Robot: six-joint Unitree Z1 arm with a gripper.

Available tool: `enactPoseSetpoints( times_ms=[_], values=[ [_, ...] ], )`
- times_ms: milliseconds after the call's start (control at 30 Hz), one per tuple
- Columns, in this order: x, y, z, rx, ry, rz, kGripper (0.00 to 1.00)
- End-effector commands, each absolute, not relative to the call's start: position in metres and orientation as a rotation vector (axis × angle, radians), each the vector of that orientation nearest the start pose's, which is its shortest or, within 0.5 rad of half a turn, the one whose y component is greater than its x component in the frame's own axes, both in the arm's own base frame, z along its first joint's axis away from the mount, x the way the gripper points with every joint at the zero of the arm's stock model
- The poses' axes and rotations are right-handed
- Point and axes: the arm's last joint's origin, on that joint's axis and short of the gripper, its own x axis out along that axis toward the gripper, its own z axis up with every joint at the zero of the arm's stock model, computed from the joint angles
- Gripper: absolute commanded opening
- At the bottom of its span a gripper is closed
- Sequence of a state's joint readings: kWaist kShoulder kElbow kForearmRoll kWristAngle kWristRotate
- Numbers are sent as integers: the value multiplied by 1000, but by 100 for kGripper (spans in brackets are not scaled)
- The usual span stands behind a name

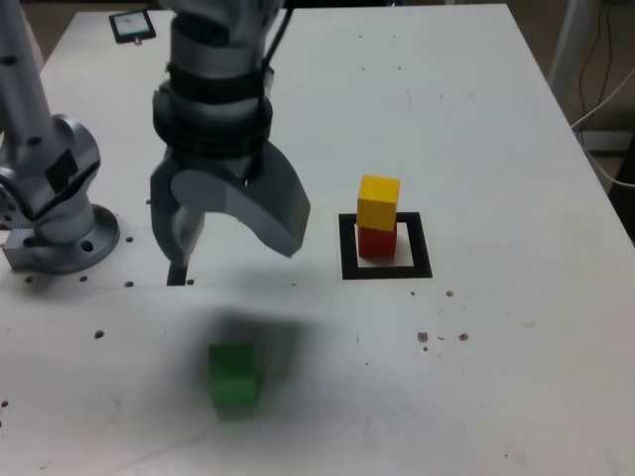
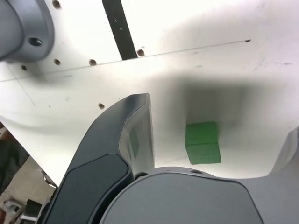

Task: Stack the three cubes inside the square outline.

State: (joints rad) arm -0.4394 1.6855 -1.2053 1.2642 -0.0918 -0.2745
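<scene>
The green cube (image 1: 233, 375) lies alone on the white table near the front edge, in the gripper's shadow. My gripper (image 1: 230, 243) hangs above and behind it, open wide, with nothing between the jaws. In the wrist view the green cube (image 2: 202, 142) sits on the table between the spread fingers of the gripper (image 2: 219, 116), well below them. The yellow cube (image 1: 378, 201) rests on the red cube (image 1: 376, 241), which stands inside the square outline (image 1: 385, 268) to the exterior view's right of the gripper.
The arm's grey base (image 1: 60, 233) is bolted at the exterior view's left edge. A thin black strip (image 2: 119, 28) runs on the table near the base. A small dark device (image 1: 131, 26) lies at the far left corner. Cables hang off the table's right side.
</scene>
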Motion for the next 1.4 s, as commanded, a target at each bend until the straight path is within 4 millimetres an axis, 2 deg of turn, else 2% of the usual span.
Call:
enactPoseSetpoints(
  times_ms=[0, 267, 433, 667, 1100, 1367],
  values=[
    [216, -116, 280, 88, 1770, -148, 100],
    [227, -154, 264, 76, 1799, -203, 100],
    [230, -167, 255, 90, 1829, -221, 100],
    [229, -172, 242, 88, 1873, -235, 100],
    [233, -176, 218, 70, 1850, -278, 100],
    [238, -177, 210, 67, 1870, -278, 93]
  ],
)
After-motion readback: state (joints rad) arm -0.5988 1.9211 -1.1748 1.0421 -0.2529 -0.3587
